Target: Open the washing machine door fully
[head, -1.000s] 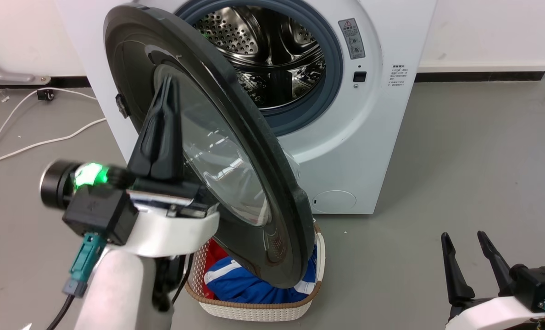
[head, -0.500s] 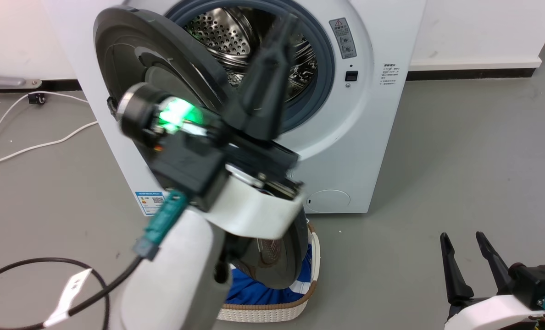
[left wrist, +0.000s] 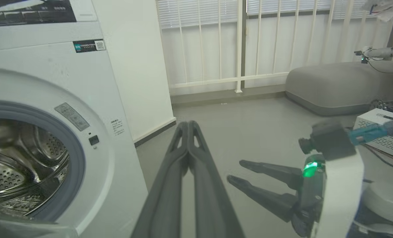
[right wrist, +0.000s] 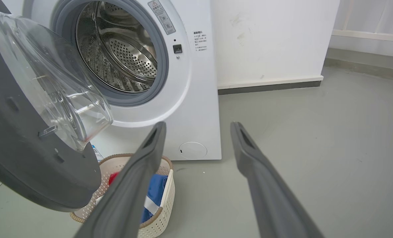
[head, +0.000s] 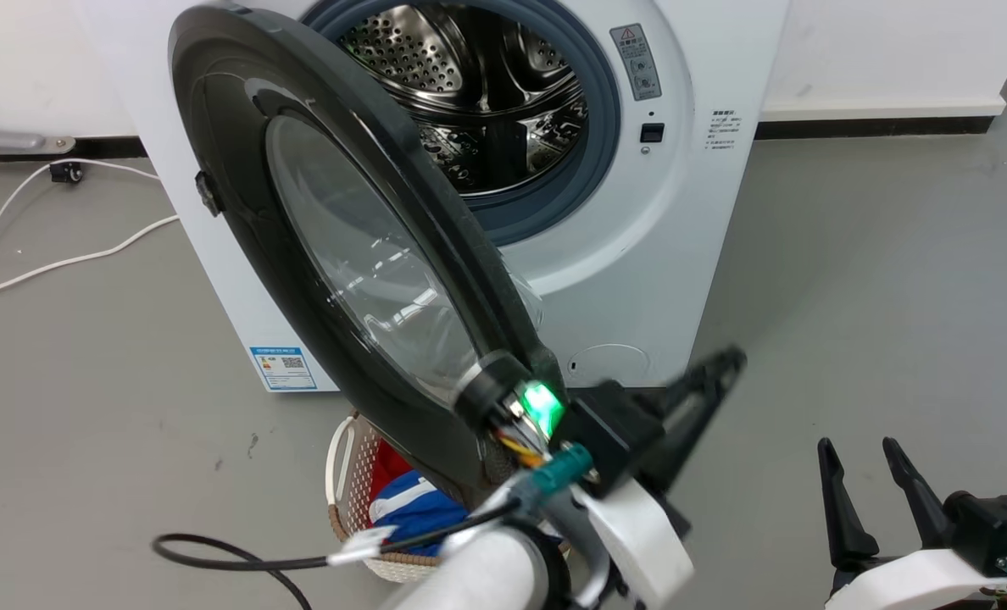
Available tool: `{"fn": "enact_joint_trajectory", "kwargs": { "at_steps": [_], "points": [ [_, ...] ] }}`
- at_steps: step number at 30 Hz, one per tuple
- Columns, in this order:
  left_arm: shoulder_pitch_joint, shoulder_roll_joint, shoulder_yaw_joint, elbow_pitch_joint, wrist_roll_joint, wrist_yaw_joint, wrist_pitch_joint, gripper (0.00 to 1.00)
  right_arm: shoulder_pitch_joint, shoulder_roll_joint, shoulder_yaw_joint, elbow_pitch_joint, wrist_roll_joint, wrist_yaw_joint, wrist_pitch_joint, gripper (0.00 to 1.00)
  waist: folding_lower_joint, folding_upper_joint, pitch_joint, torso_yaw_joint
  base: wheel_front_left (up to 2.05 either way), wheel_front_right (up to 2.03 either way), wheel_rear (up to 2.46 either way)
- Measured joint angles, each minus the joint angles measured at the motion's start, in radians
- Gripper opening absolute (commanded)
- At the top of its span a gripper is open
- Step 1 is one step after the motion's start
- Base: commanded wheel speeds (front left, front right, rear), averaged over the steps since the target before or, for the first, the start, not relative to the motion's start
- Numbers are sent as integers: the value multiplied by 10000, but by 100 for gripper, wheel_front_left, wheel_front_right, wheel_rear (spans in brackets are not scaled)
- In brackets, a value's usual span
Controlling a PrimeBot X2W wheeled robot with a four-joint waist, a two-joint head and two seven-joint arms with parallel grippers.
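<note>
The washing machine door [head: 241, 144], with a wide glossy black rim and a clear glass bowl [head: 368, 263], stands swung out about halfway from the white machine [head: 639, 254], hinged on its left. The steel drum opening [head: 470, 93] is exposed. My left gripper [head: 724, 366] is shut and empty, right of the door's lower edge, with its fingers pointing right, away from the door. In the left wrist view the left gripper [left wrist: 187, 125] points past the machine's right side. My right gripper [head: 858, 446] is open at the lower right, apart from the door [right wrist: 24, 148].
A white woven basket [head: 347, 474] with blue and red clothes sits on the floor under the door's lower edge. A white cable [head: 46, 263] lies on the floor at the left and a black cable [head: 232, 555] trails from my left arm. Open grey floor lies right of the machine.
My left gripper has swung from the door's outer face, past the drum opening, down to the lower right, clear of the door. The door's angle looks about the same. The right gripper stayed put.
</note>
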Motion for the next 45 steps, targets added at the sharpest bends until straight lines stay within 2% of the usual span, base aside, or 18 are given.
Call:
{"fn": "enact_joint_trajectory", "kwargs": {
  "at_steps": [3,8,17,24,36,45],
  "points": [
    [439,0,-518,343,-209,-73,497,0,6,2,0,46,36,0,-2,100,-1,0,25,41,0,0,0],
    [747,-4,-894,980,-399,-119,696,0,-2,2,36,98,109,0,-6,100,0,0,107,74,0,0,0],
    [789,151,-136,2280,-416,596,184,0,-28,2,73,249,165,0,-63,100,-1,0,170,-11,0,0,0],
    [663,153,424,2882,-616,991,-169,0,-26,2,102,328,272,0,-61,100,-1,0,189,2,0,0,0],
    [836,169,596,2786,-740,1423,-510,0,-17,2,73,326,318,0,42,100,-1,0,153,148,0,0,0],
    [1482,627,640,1992,-846,1643,-395,0,-2,2,-65,261,353,0,119,100,-1,0,133,244,0,0,0]
  ]
}}
